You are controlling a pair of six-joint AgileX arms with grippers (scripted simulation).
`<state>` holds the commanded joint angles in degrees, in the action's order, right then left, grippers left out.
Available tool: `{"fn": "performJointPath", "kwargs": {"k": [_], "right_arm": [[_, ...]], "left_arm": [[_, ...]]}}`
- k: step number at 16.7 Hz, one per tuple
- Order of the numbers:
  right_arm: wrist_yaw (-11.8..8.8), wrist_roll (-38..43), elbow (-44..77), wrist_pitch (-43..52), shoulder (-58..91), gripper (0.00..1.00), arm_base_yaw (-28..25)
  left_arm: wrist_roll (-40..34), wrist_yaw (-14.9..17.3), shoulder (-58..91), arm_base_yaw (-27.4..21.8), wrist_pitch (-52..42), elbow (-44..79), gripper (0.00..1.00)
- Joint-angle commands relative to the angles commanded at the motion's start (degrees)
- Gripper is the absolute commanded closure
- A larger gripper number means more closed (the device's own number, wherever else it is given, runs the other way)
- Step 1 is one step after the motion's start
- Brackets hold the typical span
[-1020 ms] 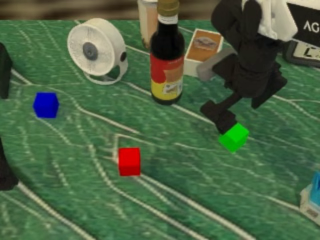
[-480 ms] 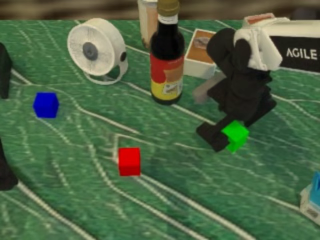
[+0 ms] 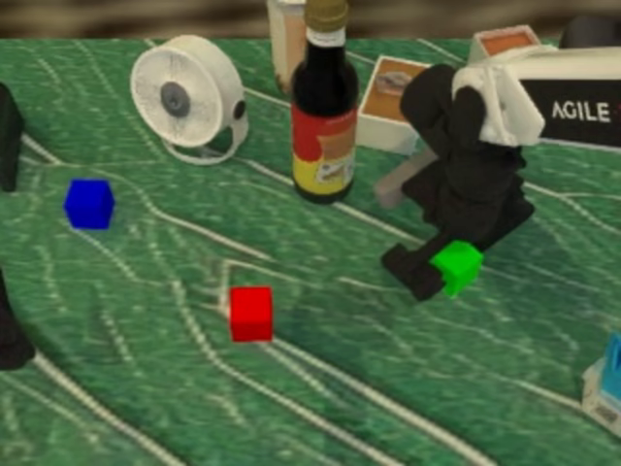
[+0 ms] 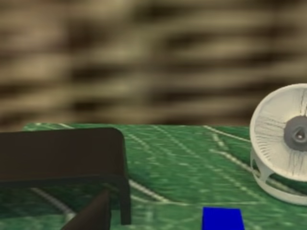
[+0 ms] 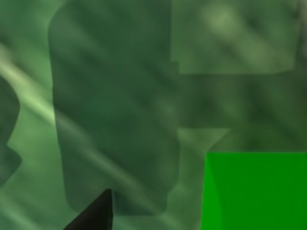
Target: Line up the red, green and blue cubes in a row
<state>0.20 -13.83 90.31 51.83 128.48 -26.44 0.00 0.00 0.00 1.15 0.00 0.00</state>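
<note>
Green cube point(image 3: 457, 265) skewed to table edges, between spread right end effector point(image 3: 439, 267) fingers.

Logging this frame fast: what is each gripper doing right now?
Right gripper: down at the green cube, fingers open around it.
Left gripper: parked at the table's left edge; cannot be told.

Right gripper point(image 3: 441, 272) lowered to the table right of centre, fingers spread apart, wrist tilted. Left arm point(image 3: 8, 335) parked at the left edge.

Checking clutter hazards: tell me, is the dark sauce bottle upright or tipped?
Upright: the dark sauce bottle stands on its base, cap up, behind the red cube.
</note>
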Motion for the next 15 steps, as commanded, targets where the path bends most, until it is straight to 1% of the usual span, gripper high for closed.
{"fn": "performJointPath", "kwargs": {"k": [11,12,15], "right_arm": [[0.0,0.0,0.0,0.0,0.0,0.98,0.0],[0.0,0.0,0.0,0.0,0.0,1.0,0.0],[0.0,0.0,0.0,0.0,0.0,1.0,0.0]], "left_arm": [[0.0,0.0,0.0,0.0,0.0,0.0,0.0],[0.0,0.0,0.0,0.0,0.0,0.0,0.0],[0.0,0.0,0.0,0.0,0.0,0.0,0.0]]}}
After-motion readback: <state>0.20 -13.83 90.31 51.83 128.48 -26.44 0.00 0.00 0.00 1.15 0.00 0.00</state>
